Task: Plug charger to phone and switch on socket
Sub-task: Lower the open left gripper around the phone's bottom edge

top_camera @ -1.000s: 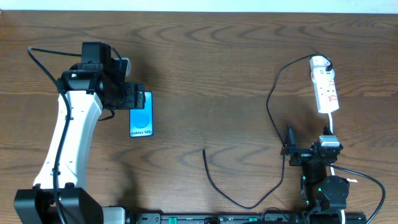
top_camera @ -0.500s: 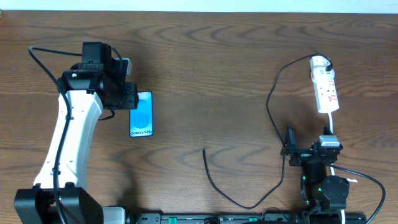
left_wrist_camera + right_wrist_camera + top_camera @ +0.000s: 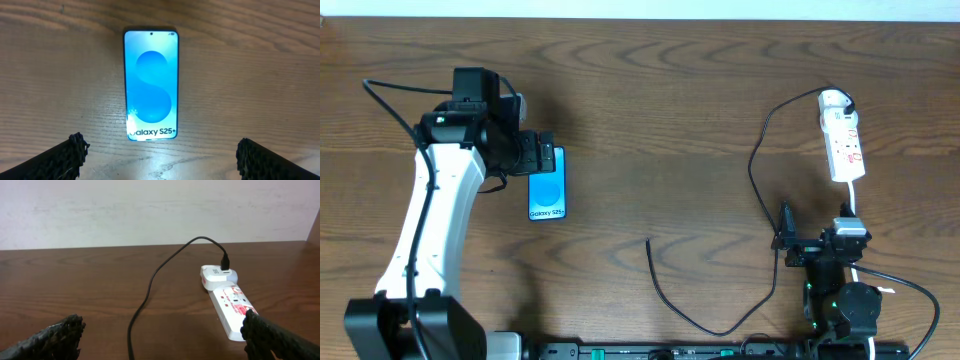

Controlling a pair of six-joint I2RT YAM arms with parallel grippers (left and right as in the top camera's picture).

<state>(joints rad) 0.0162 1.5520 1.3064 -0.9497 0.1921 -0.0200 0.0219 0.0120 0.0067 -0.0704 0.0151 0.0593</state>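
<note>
The phone [image 3: 547, 188] lies flat at the left with its blue screen up; it also shows in the left wrist view [image 3: 151, 85]. My left gripper [image 3: 538, 155] hovers over the phone's top end, open and empty [image 3: 160, 146]. The white socket [image 3: 843, 140] lies at the far right [image 3: 231, 307]. The black charger cable [image 3: 758, 170] runs from a white adapter at the socket's far end [image 3: 219, 275], loops down, and ends in a loose tip [image 3: 648, 242] mid-table. My right gripper [image 3: 817, 232] is open and empty [image 3: 162, 326], just short of the socket's near end.
A thick white cord [image 3: 851, 200] leaves the socket's near end and passes under my right arm. The wooden table's far edge meets a pale wall [image 3: 150, 210].
My left gripper opened slightly wider over the phone's top end. The phone, cable, socket and right arm have not moved.
</note>
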